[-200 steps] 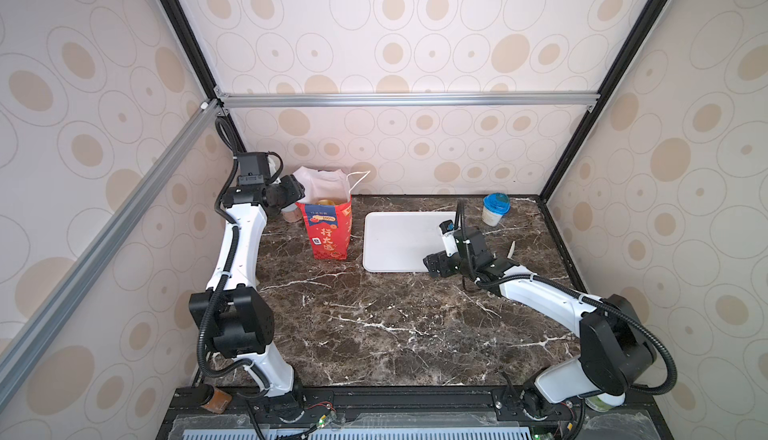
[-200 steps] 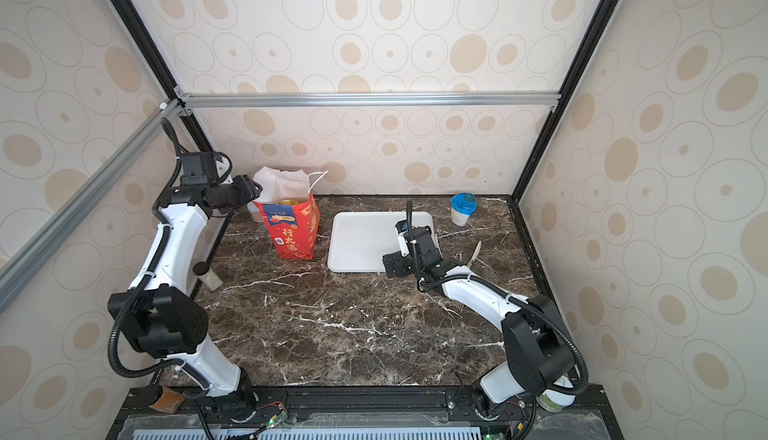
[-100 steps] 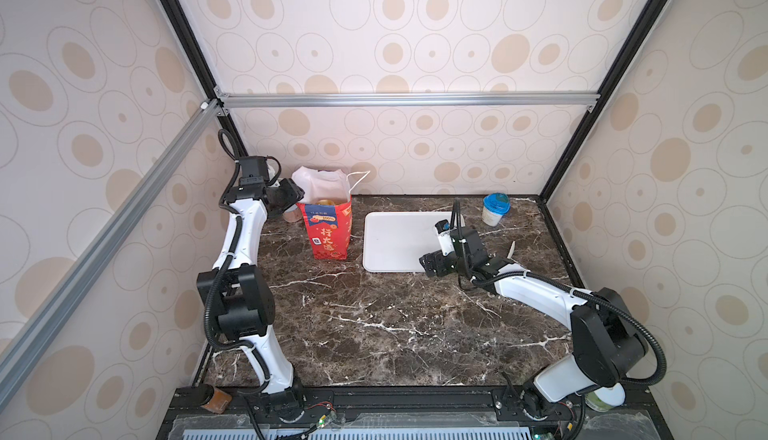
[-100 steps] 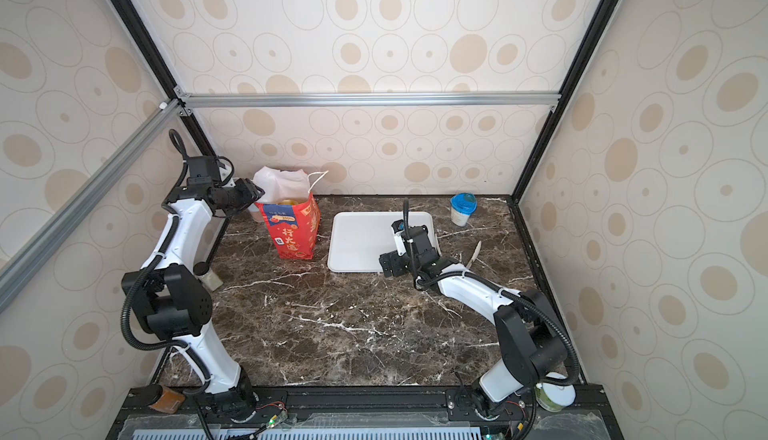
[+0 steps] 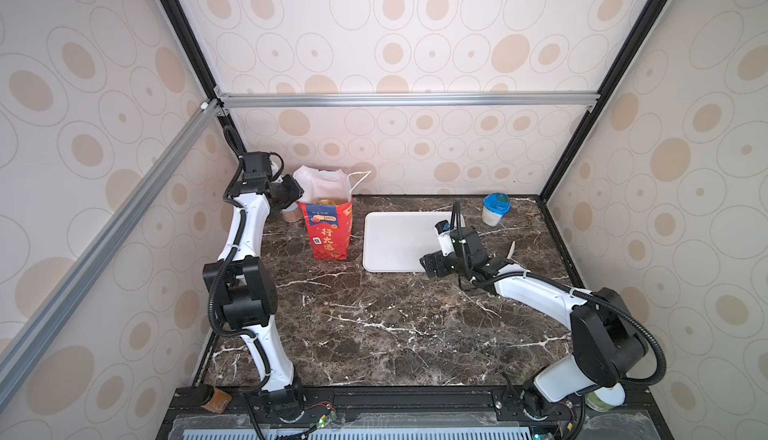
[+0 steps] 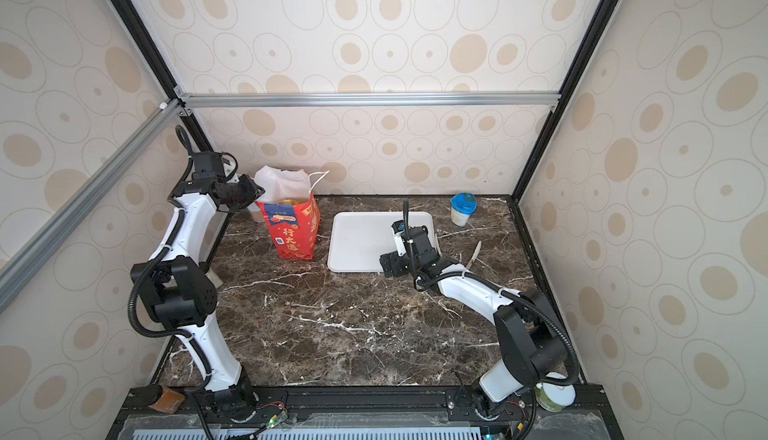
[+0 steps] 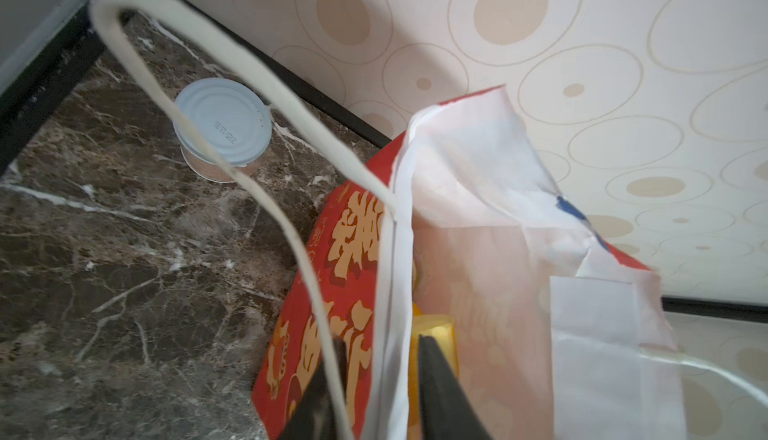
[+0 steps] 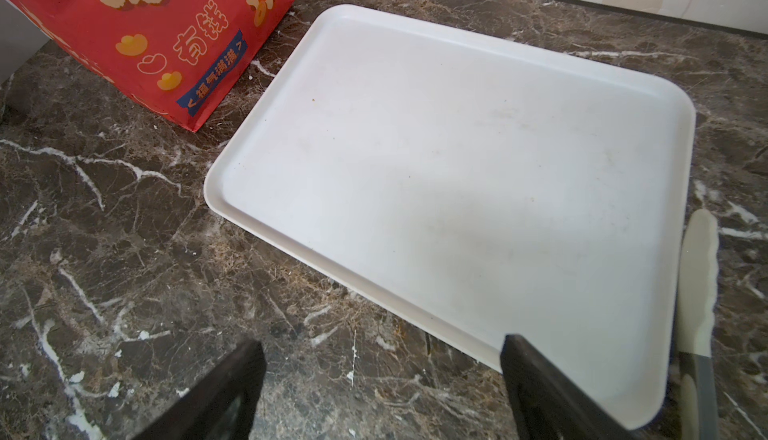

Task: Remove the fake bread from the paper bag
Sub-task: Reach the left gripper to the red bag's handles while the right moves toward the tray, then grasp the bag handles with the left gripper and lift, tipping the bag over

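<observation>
L arm stands tall from its near-left base, elbow up, forearm reaching to the back, wrist turned sideways so the left gripper [image 5: 292, 194] meets the upper left rim of the paper bag [image 5: 329, 232]. In left wrist view its jaws are narrowed and straddle the bag's side wall. One finger is outside on the red face w/ the white cord handle [image 7: 291, 99] running past. The other is inside the mouth; can't tell if they actually pinch the paper. R arm lies low, stretched from its near-right base twd centre. The right gripper [image 5: 432, 264] hovers at the near right corner of the white tray [image 5: 395, 242], jaws wide apart, nothing btwn them, one finger over the tray, one over the marble tabletop [image 8: 124, 251]. Bag stands upright at back left, just beside the tray w/ a small gap: long axis vertical, mouth up, blue-band front twd near edge, white-lined back wall above the front rim. Inside, yellow fake bread [image 5: 326, 201] shows at the mouth in both top views, next to the inner finger; its shape & heading can't be told. Grey-lidded tub [image 7: 222, 122] sits by the bag's back left; blue-lidded cup [image 5: 494, 209] at back right, contents hidden. White-bladed knife [image 8: 698, 276] lies just beside the tray's right edge.
</observation>
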Robot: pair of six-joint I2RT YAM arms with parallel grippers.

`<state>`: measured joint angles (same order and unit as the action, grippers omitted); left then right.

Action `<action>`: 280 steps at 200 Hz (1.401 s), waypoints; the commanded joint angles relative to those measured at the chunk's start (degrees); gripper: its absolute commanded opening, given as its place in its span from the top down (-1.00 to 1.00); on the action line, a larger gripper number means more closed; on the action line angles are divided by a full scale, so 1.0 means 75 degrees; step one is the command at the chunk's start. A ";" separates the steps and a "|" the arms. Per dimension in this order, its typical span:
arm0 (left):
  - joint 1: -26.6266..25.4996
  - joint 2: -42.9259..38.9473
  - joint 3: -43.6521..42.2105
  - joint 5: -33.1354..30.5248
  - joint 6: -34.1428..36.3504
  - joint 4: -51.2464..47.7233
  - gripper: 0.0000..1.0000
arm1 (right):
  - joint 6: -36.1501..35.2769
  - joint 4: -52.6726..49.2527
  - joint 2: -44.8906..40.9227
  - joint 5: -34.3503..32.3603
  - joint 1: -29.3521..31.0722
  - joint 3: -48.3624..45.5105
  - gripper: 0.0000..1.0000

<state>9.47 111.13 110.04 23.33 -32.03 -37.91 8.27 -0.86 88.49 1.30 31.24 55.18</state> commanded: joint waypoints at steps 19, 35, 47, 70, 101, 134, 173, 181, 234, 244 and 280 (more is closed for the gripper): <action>-0.0135 0.0157 0.0468 -0.0052 0.0096 -0.0259 0.59 | 0.0045 -0.0134 -0.0019 -0.0173 0.0073 -0.0091 -0.82; -0.0205 0.0312 0.0730 -0.0093 0.0171 -0.0422 0.63 | 0.0027 -0.0170 -0.0038 -0.0173 0.0069 -0.0103 -0.82; -0.0292 0.0456 0.1020 -0.0261 0.0262 -0.0639 0.64 | -0.0002 -0.0185 -0.0050 -0.0173 0.0073 -0.0115 -0.82; -0.0377 0.0565 0.1206 -0.0457 0.0276 -0.0737 0.83 | -0.0056 -0.0265 -0.0070 -0.0173 0.0069 -0.0081 -0.82; -0.0453 0.0604 0.1397 -0.0603 0.0336 -0.0752 1.00 | -0.0124 -0.0455 -0.0094 -0.0163 0.0074 0.0046 -0.82; -0.0638 0.0466 0.1884 -0.1109 0.0694 -0.0698 1.00 | -0.0199 -0.0663 -0.0216 -0.0109 0.0076 0.0210 -0.82; -0.0800 0.0408 0.2756 -0.1696 0.1255 -0.0760 1.00 | 0.0114 -0.0861 -0.0429 0.0026 0.0075 0.0314 -0.82; -0.0864 0.0382 0.2854 -0.1860 0.1413 -0.0730 1.00 | 0.0203 -0.0931 -0.0492 0.0075 0.0075 0.0345 -0.82; -0.1694 0.0041 0.2063 -0.2975 0.2865 -0.0644 1.00 | 0.0665 -0.1338 -0.0880 0.0239 0.0069 0.0454 -0.82; -0.1851 -0.0253 0.1392 -0.3016 0.3099 -0.0399 1.00 | 0.0717 -0.1425 -0.0931 0.0224 0.0076 0.0452 -0.82; -0.2436 -0.2054 -0.1938 -0.3394 0.3754 0.1546 1.00 | 0.0738 -0.1771 -0.1120 0.0200 0.0070 0.0477 -0.82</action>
<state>-6.35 105.58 105.84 0.95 -10.17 -36.69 12.84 -10.72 81.95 2.85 31.31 57.36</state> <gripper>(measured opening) 0.047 0.909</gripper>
